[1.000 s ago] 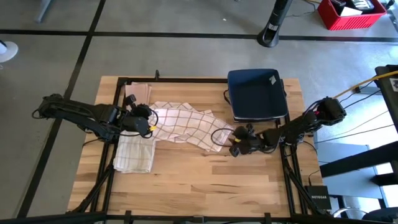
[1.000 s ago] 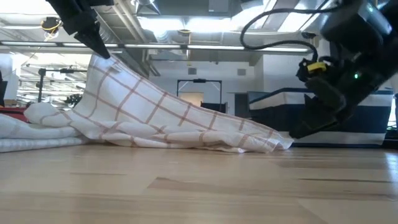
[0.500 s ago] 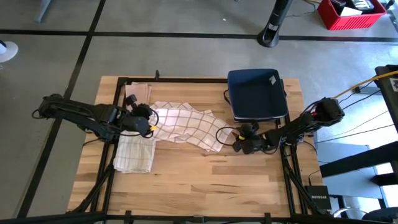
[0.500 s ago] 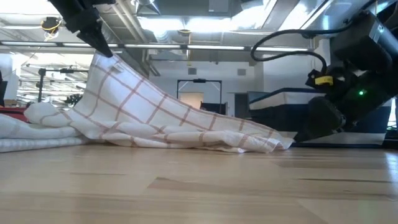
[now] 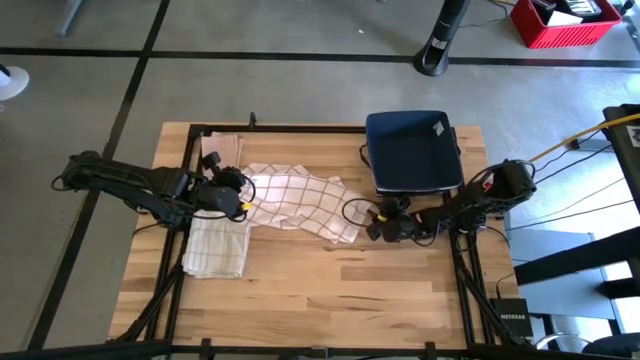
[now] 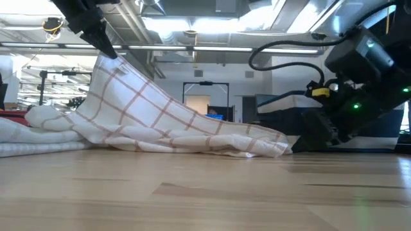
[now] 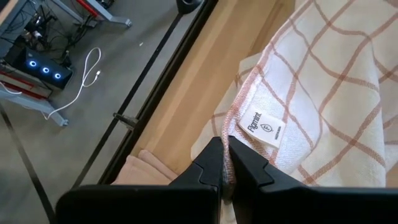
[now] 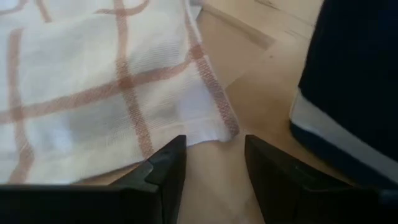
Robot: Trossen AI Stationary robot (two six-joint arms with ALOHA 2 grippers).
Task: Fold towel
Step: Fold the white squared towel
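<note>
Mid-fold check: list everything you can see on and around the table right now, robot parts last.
Checked towel: one, white with reddish grid lines, table centre, its left edge lifted.
Folded towels: a few, pale, along the table's left side, under and beyond the left arm.
Bin: one, dark blue, back right of the table.
Table: one, light wood with a black frame.
Red crate: one, on the floor, far right corner.
Left gripper: shut on the checked towel's hem beside its label, holding it up.
Right gripper: open, low over the table at the towel's right corner, not gripping it.
</note>
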